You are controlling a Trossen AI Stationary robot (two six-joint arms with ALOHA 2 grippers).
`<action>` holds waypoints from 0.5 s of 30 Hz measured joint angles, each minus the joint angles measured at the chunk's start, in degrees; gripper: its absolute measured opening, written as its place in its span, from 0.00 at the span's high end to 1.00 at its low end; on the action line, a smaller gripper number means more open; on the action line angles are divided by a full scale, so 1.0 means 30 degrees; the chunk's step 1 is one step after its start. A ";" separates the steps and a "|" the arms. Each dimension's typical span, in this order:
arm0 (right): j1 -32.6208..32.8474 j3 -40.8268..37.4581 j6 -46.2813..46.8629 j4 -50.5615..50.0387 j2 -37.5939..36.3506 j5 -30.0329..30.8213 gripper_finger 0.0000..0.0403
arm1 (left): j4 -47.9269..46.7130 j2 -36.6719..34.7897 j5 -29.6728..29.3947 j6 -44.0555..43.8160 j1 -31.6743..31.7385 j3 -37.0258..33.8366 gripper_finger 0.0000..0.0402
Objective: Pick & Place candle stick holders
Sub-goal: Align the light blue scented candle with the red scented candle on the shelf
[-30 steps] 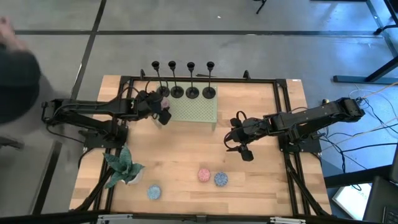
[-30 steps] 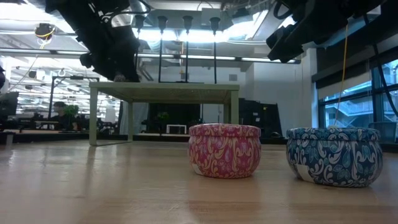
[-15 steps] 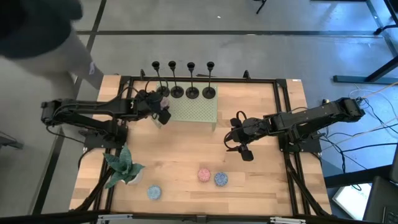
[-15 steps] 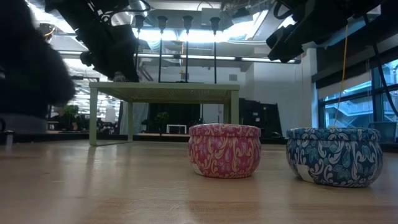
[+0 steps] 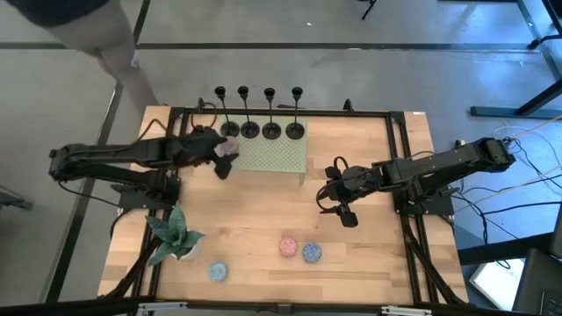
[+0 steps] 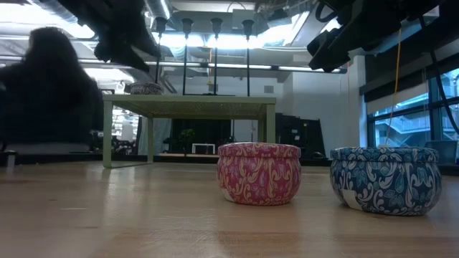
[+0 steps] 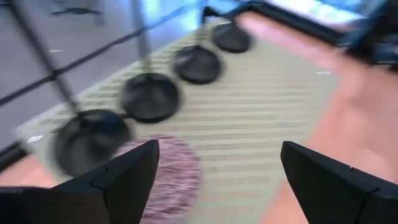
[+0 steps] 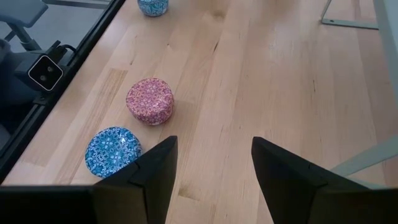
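Four black candle stick holders [image 5: 262, 130] stand in a row on their round bases along the far edge of a low green stand [image 5: 279, 158]; their bases also show in the left wrist view [image 7: 149, 96]. A speckled pink-grey candle [image 7: 166, 177] sits on the stand's left corner, next to the leftmost holder's base [image 7: 90, 140]. My left gripper [image 7: 217, 155] is open and empty, just above and to the left of that candle [image 5: 230, 147]. My right gripper [image 5: 341, 209] is open and empty above the table's right half.
A pink candle [image 5: 288, 247] and a blue one [image 5: 312, 253] sit near the table's front, with a light blue one [image 5: 218, 271] to their left. A potted plant [image 5: 171, 235] stands at the front left. A person [image 5: 97, 31] moves past the far left corner.
My left gripper has risen a little, still open, from the speckled candle on the stand's left corner. The candle now stands free on the stand. The person has moved behind the table's far left.
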 joint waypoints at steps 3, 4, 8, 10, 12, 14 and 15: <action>0.0000 0.0000 0.0000 0.0000 0.0000 0.0000 0.48 | 0.0213 -0.0583 0.2387 0.0783 -0.0652 0.0000 0.17; 0.0000 0.0000 0.0000 0.0000 0.0000 0.0000 0.48 | 0.0332 -0.0709 0.3519 0.1109 -0.0960 0.0002 0.17; 0.0000 0.0000 0.0000 0.0000 0.0000 0.0000 0.48 | 0.1189 -0.0661 0.7257 0.1985 -0.2699 0.0007 0.17; 0.0000 0.0000 0.0000 0.0007 0.0000 0.0000 0.48 | 0.2057 -0.0324 0.8483 0.2001 -0.3806 0.0015 0.17; 0.0007 0.0000 0.0000 0.0007 0.0000 0.0000 0.48 | 0.2943 0.0083 0.9235 0.2196 -0.4999 0.0015 0.17; 0.0007 0.0000 0.0000 0.0007 0.0000 0.0000 0.48 | 0.4016 0.0561 0.9347 0.2788 -0.6179 0.0015 0.17; 0.0003 0.0000 0.0000 0.0007 0.0000 0.0004 0.48 | 0.4509 0.0849 0.9285 0.3085 -0.6747 0.0015 0.17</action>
